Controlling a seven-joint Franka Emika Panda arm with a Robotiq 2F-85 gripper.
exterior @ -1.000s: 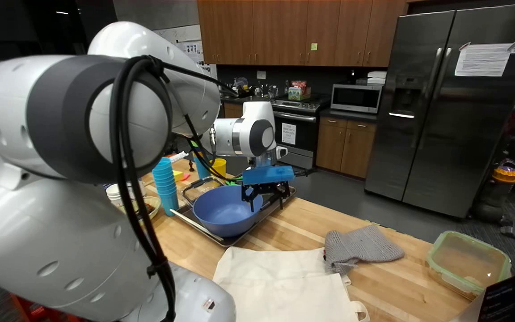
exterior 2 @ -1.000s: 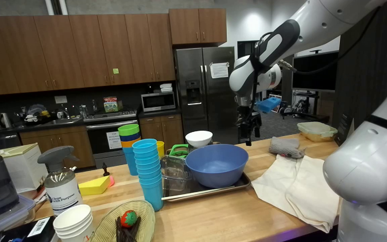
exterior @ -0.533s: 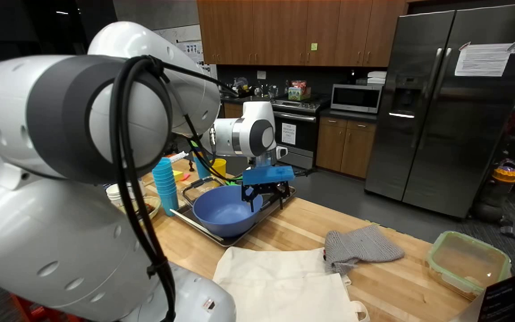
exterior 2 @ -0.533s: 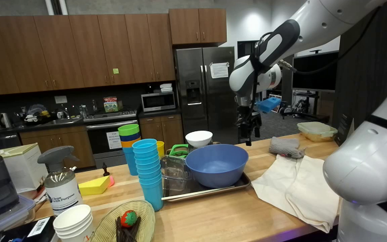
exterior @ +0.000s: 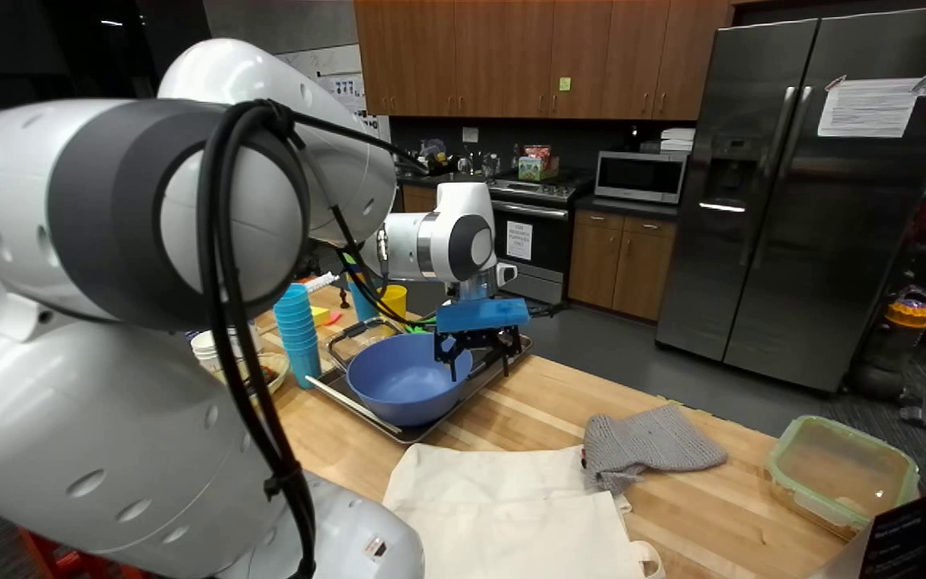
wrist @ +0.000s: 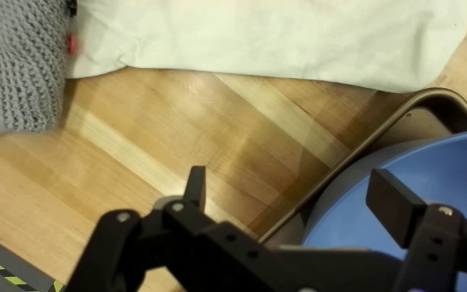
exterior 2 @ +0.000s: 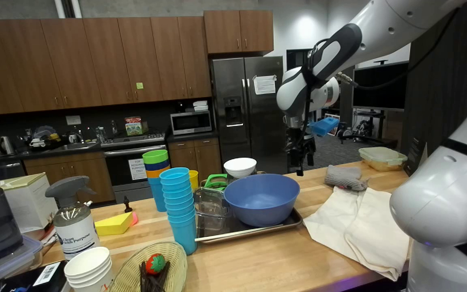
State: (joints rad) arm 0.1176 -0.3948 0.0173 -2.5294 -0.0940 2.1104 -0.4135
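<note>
Your black claw (wrist: 288, 181), jaws apart, hangs near the edge of a brown metal tray (wrist: 412, 125); wooden desk (wrist: 225, 129) stretches to cream cloth (wrist: 278, 36). That tray holds a wide, round blue bowl (exterior 2: 262, 202).

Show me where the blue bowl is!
In both exterior views, the blue bowl sits on the baking tray, right of the stacked blue cups, near the open gripper.

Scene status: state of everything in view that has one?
Gripper: jaws open, nothing held
Blue bowl: upright in tray, looks empty
Cream cloth: spread out, creased
Gray cloth: rumpled, overlapping cream cloth
Food container: lid on
Light-blue cups: nested, upright
Spray bottle: upright
Fridge: doors shut
Microwave: shut
Oven: shut
</note>
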